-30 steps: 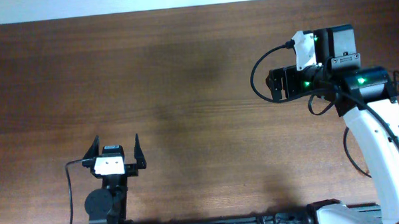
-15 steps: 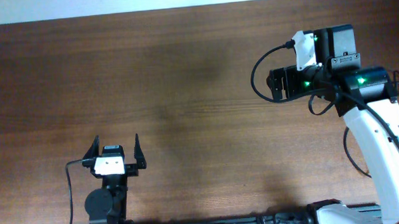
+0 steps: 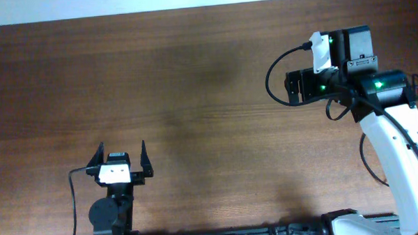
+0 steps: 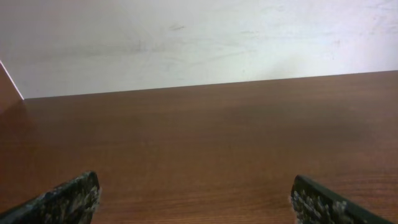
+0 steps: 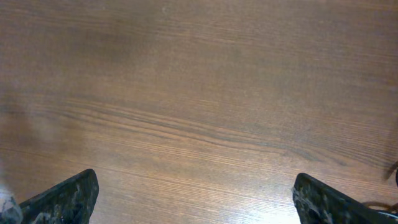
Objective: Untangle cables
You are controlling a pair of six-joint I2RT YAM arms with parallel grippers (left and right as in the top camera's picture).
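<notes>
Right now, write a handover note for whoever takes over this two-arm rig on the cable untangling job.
Left gripper: open, empty, near the front edge of the brown wooden table.
Right gripper: open, empty, pointing down over the table's right side.
Cables: thin glossy black cords show at the table's right edge, apart from the thick black wires fixed to the arms.
Done: nothing visible.
Left: untangle all the cables.

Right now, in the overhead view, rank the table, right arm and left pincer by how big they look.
Largest to smallest:
1. table
2. right arm, raised nearer the camera, which may enlarge it
3. left pincer
</notes>
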